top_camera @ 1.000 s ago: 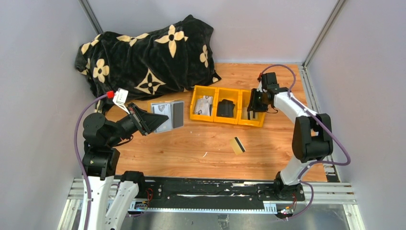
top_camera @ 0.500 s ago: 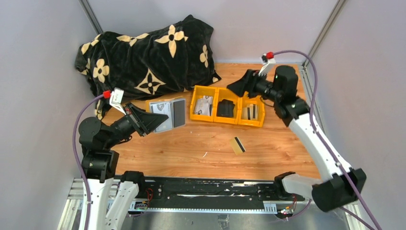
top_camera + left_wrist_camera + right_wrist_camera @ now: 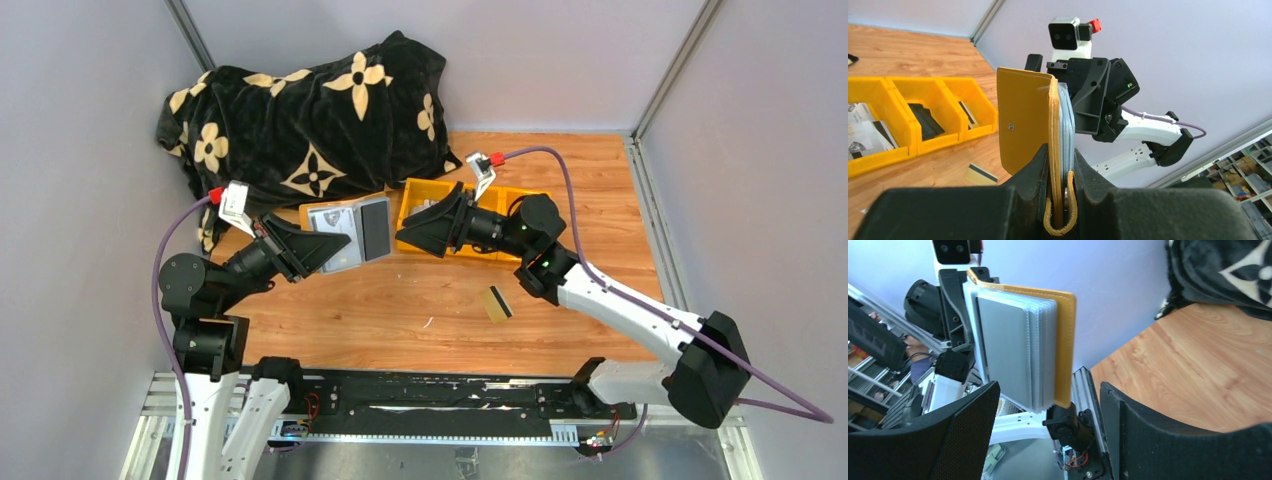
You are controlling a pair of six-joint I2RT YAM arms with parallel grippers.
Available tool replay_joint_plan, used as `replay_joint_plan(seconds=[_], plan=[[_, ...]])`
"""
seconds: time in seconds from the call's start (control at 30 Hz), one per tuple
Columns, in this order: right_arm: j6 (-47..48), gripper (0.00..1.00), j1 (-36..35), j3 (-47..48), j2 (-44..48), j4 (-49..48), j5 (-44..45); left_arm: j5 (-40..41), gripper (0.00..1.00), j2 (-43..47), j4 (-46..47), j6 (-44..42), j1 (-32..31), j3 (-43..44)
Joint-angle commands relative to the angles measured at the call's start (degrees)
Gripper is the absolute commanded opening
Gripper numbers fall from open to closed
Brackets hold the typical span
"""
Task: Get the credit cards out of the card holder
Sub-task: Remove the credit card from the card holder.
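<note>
Loose on the table: one tan credit card (image 3: 497, 303) lies flat on the wooden table (image 3: 400, 310), well clear of both arms.
Left gripper (image 3: 1062, 170): clamped on the card holder (image 3: 345, 232) at its fold and holding it up off the table.
What's new: a second ago the right gripper (image 3: 1048, 390) was over the tray's right-hand bin. Now it has swung across to face the holder, fingers spread wide with nothing between them.
Meaning: probably one card delivered and it's lining up for the next.
Holder's pointing: it stands up out of the left jaws with its long axis running away from them. The mustard cover is behind, and the fanned clear pockets present their free edges to the right gripper.
Yellow tray (image 3: 943, 141): pale credit cards (image 3: 967, 114) sit in the right-hand bin.
Far back: flowered black blanket (image 3: 310, 110).
</note>
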State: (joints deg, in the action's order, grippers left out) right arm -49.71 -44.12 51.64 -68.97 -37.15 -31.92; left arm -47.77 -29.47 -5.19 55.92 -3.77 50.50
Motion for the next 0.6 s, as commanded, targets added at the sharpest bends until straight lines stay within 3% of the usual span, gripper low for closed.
replay_joint_plan(seconds=[0.0, 0.23, 0.57], plan=[[-0.76, 0.77, -3.05, 2.03, -2.1, -7.14, 0.29, -1.52, 0.0, 1.63, 6.2, 3.03, 0.17, -1.41], [-4.75, 0.77, -3.96, 2.09, -7.21, -13.38, -1.02, -2.72, 0.0, 2.31, 10.26, 6.06, 0.17, -1.83], [-20.47, 0.77, -5.24, -1.26, -13.59, -38.93, -2.09, -2.91, 0.0, 1.7, 12.15, 8.03, 0.17, -0.71]])
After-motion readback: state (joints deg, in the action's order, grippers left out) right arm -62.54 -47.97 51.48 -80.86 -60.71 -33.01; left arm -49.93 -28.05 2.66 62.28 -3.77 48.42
